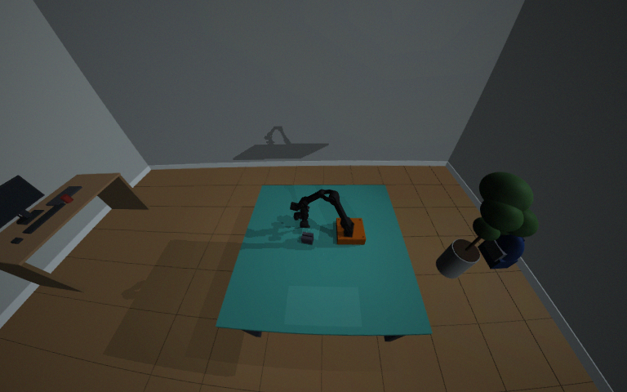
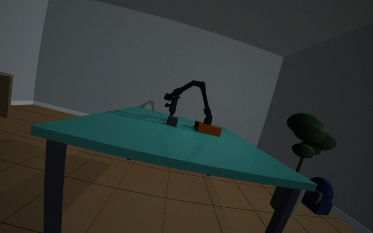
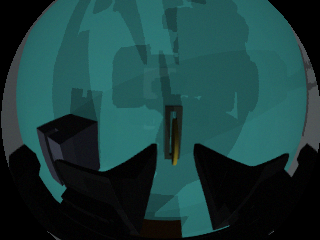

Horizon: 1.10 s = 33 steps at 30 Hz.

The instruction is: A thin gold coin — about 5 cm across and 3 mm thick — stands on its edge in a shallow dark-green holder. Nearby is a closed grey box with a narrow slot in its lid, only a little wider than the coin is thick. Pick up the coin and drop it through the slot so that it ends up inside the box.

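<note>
The gold coin stands on edge in the thin dark holder, seen in the wrist view just ahead of and between the fingertips. I cannot make out coin or holder in the top and exterior views. My gripper points down, partly open and empty, above the table near the holder; the fingertips stand on either side of the coin's line in the wrist view. How high they are above it is hard to tell. The grey box sits to the left in the wrist view, its lid dark and its slot only faintly visible.
The arm's orange base stands on the teal table, right of the box in the top and exterior views. The arm's shadows fall across the table around the holder. A desk and a potted plant stand away from the table.
</note>
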{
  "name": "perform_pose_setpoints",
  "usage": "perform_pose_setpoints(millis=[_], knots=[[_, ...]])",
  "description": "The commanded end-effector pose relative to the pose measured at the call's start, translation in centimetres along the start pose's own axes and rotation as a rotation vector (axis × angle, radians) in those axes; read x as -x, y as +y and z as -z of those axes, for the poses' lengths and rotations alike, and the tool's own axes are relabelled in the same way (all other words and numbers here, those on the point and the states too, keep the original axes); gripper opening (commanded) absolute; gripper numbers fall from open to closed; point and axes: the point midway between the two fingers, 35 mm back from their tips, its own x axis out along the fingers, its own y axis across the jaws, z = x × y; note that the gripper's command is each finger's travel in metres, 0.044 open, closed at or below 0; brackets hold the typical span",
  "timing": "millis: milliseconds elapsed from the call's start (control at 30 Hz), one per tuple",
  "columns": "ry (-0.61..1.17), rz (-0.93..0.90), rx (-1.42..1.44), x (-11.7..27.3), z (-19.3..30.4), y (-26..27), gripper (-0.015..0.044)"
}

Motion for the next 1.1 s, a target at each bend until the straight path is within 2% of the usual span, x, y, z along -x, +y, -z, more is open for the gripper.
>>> perform_pose_setpoints(millis=[0, 533, 733, 1067], knots=[[0.009, 0.0, 0.004, -1.0, 0.2, 0.0, 0.0161], [0.009, 0.001, 0.004, -3.3, 0.3, 0.0, 0.0161], [0.009, 0.001, 0.004, -3.3, 0.3, 0.0, 0.0003], [0.009, 0.001, 0.004, -3.3, 0.3, 0.0, 0.0]])
